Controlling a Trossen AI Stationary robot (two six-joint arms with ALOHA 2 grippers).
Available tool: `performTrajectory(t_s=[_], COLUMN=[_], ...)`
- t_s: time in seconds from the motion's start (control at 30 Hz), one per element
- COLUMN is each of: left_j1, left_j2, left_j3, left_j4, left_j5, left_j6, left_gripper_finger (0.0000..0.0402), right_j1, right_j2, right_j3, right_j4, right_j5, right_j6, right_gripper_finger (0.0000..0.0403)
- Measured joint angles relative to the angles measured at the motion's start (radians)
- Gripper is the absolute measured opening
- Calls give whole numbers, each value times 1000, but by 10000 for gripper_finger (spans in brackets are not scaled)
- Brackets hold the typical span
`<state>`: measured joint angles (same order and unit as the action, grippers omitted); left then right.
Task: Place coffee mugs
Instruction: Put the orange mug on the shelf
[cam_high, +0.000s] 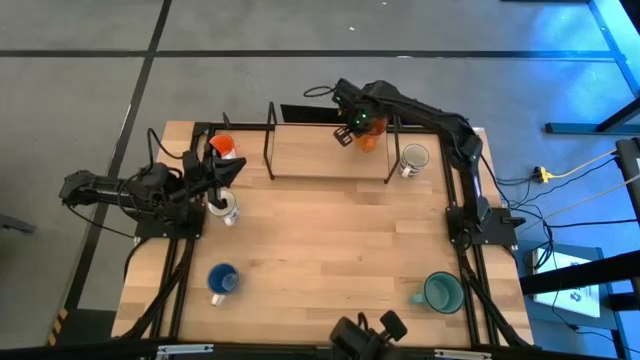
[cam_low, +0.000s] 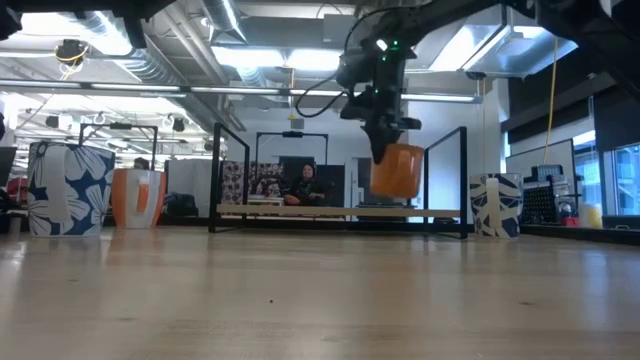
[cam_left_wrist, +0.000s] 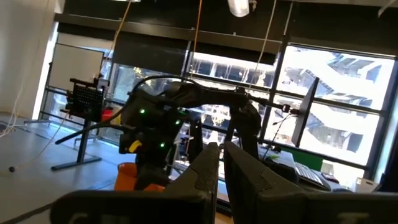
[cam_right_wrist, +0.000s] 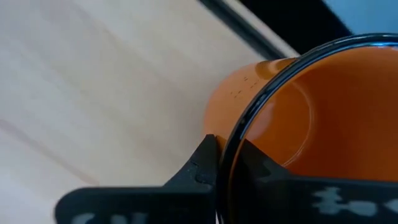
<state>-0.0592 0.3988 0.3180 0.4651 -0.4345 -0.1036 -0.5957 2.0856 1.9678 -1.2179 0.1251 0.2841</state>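
My right gripper (cam_high: 362, 130) is over the rack at the table's far edge, shut on an orange mug (cam_low: 397, 170), which also fills the right wrist view (cam_right_wrist: 323, 118). My left gripper (cam_high: 228, 172) hovers at the table's left with its fingers (cam_left_wrist: 208, 168) shut on nothing. It is between an orange-red-lined mug (cam_high: 222, 147) and a white patterned mug (cam_high: 228, 208). A white mug (cam_high: 412, 158) stands right of the rack. A blue mug (cam_high: 222, 280) and a teal mug (cam_high: 440, 292) stand upright near the near edge. My right gripper pinches the orange mug's rim (cam_right_wrist: 231, 152), one finger (cam_right_wrist: 202, 163) on the outer wall and the other (cam_right_wrist: 264, 167) inside. The fingers come from above, pointing down. The mug hangs below them, lifted clear above the rack's shelf and slightly tilted (cam_low: 397, 170).
A black-framed rack with a wooden shelf (cam_high: 330, 152) runs along the far edge, its posts (cam_low: 463, 180) rising on both sides of the held mug. The middle of the wooden table (cam_high: 330, 240) is bare. A person (cam_low: 305, 185) sits in the room beyond.
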Motion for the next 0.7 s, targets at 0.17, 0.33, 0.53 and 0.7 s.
performTrajectory(t_s=[0.17,0.33,0.53,0.7], left_j1=[0,0,0,0], left_j2=[0,0,0,0], left_j3=[0,0,0,0], left_j4=[0,0,0,0], left_j5=[1,1,3,3], left_j6=[0,0,0,1], left_gripper_finger=[20,20,20,20], right_j1=[-22,-23,-19,-20], right_j2=[38,55,55,55], right_j3=[0,0,0,0], right_j4=[-42,-34,-38,-42], right_j5=[31,32,42,60], right_j6=[-5,-10,-30,-30], right_gripper_finger=[14,12,36,99])
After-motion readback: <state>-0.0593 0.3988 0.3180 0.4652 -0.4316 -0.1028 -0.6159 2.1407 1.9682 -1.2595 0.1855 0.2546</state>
